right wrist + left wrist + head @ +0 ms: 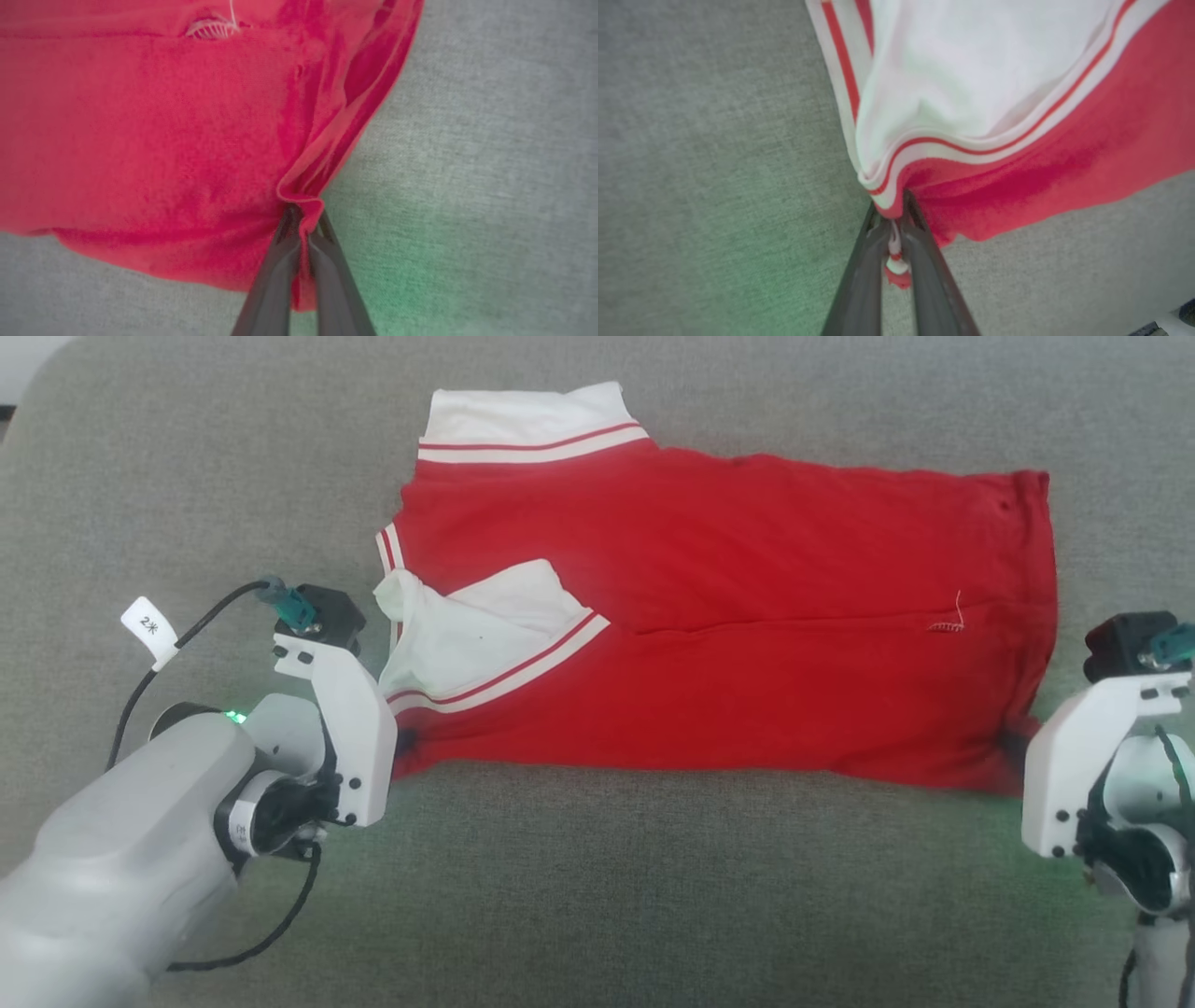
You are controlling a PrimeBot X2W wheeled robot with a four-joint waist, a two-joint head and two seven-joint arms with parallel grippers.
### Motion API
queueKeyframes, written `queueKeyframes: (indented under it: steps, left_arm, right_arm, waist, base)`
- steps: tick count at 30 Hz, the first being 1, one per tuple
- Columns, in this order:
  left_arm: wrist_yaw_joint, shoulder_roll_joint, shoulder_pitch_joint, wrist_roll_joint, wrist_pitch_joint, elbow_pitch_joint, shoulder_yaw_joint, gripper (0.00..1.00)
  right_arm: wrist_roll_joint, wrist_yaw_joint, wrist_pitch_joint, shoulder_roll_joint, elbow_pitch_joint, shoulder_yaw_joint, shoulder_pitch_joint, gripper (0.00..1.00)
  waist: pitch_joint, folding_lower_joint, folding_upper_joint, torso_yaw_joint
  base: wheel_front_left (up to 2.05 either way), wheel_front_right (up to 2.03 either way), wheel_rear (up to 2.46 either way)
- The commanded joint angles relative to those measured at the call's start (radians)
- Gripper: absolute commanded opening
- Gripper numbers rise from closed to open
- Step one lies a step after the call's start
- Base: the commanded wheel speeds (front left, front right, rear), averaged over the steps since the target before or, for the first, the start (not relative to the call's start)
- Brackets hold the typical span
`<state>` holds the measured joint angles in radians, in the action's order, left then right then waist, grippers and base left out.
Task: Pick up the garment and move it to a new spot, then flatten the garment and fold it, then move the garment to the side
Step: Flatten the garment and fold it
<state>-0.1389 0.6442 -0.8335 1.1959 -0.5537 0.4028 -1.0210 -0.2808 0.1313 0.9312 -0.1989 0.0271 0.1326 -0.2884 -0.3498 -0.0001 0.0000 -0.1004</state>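
The garment (747, 607), a red shirt with white striped-trim sleeves, lies folded lengthwise across the grey cushion, collar end to the left. My left gripper (403, 747) is shut on its near left corner; the left wrist view shows the trim edge of the garment (1017, 154) pinched between the left gripper's (896, 210) dark fingers. My right gripper (1013, 747) is shut on the near right hem corner, and in the right wrist view the garment's (140, 140) bunched hem sits clamped in the right gripper (303, 217).
The grey fabric cushion (653, 896) spreads wide on every side of the shirt. A black cable with a white tag (149, 625) loops from the left wrist. Each wrist casts a green light onto the fabric.
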Motion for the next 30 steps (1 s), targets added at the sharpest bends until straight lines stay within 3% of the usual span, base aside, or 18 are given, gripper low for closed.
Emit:
queueKeyframes:
  steps: [1, 5, 13, 19, 24, 25, 26, 28, 29, 30]
  left_arm:
    - [-0.019, 0.023, 0.062, 0.006, -0.030, 0.019, -0.031, 0.00]
    - [-0.051, 0.072, 0.063, 0.000, -0.048, -0.054, -0.027, 0.00]
    - [-0.168, 0.181, 0.132, -0.007, -0.087, -0.285, -0.039, 0.00]
    - [-0.224, 0.212, 0.199, -0.006, -0.079, -0.391, -0.060, 0.00]
    - [-0.220, 0.191, 0.223, -0.004, -0.066, -0.375, -0.071, 0.00]
    - [-0.216, 0.182, 0.224, -0.003, -0.059, -0.363, -0.071, 0.02]
    - [-0.211, 0.174, 0.223, -0.005, -0.053, -0.349, -0.071, 0.19]
    - [-0.200, 0.158, 0.221, -0.010, -0.046, -0.318, -0.077, 0.42]
    - [-0.198, 0.145, 0.218, -0.004, -0.036, -0.304, -0.070, 0.51]
    - [-0.192, 0.137, 0.213, -0.003, -0.029, -0.289, -0.067, 0.71]
  right_arm:
    - [-0.010, -0.001, 0.032, -0.008, 0.006, 0.001, 0.049, 0.00]
    - [-0.032, -0.001, 0.096, -0.053, -0.066, -0.019, 0.073, 0.00]
    - [-0.079, -0.001, 0.196, -0.119, -0.210, -0.008, 0.165, 0.00]
    - [-0.090, -0.001, 0.220, -0.090, -0.262, 0.017, 0.241, 0.00]
    - [-0.079, -0.001, 0.199, -0.056, -0.248, 0.013, 0.263, 0.00]
    - [-0.076, -0.001, 0.191, -0.047, -0.236, 0.012, 0.260, 0.00]
    - [-0.069, -0.001, 0.184, -0.045, -0.223, 0.008, 0.256, 0.00]
    - [-0.067, -0.001, 0.162, -0.033, -0.200, 0.001, 0.236, 0.42]
    - [-0.059, -0.001, 0.153, -0.031, -0.187, -0.002, 0.230, 0.49]
    - [-0.058, -0.001, 0.144, -0.028, -0.175, -0.011, 0.224, 0.96]
  waist:
    - [0.017, 0.0001, 0.0000, -0.005]
    - [0.047, 0.0001, 0.0000, -0.011]
    - [0.086, 0.0001, 0.0000, -0.020]
    - [0.092, 0.0001, 0.0000, -0.018]
    - [0.086, 0.0001, 0.0000, -0.007]
    - [0.083, 0.0001, 0.0000, -0.004]
    - [0.080, 0.0001, 0.0000, 0.000]
    - [0.077, 0.0001, 0.0000, 0.007]
    - [0.076, 0.0001, 0.0000, 0.009]
    - [0.076, 0.0001, 0.0000, 0.011]
  base:
    - [0.00, 0.00, 0.00]
    - [0.00, 0.00, 0.00]
    - [0.00, 0.00, 0.00]
    - [0.00, 0.00, 0.00]
    - [0.00, 0.00, 0.00]
    - [0.00, 0.00, 0.00]
    - [0.00, 0.00, 0.00]
    - [0.00, 0.00, 0.00]
    - [0.00, 0.00, 0.00]
    - [0.00, 0.00, 0.00]
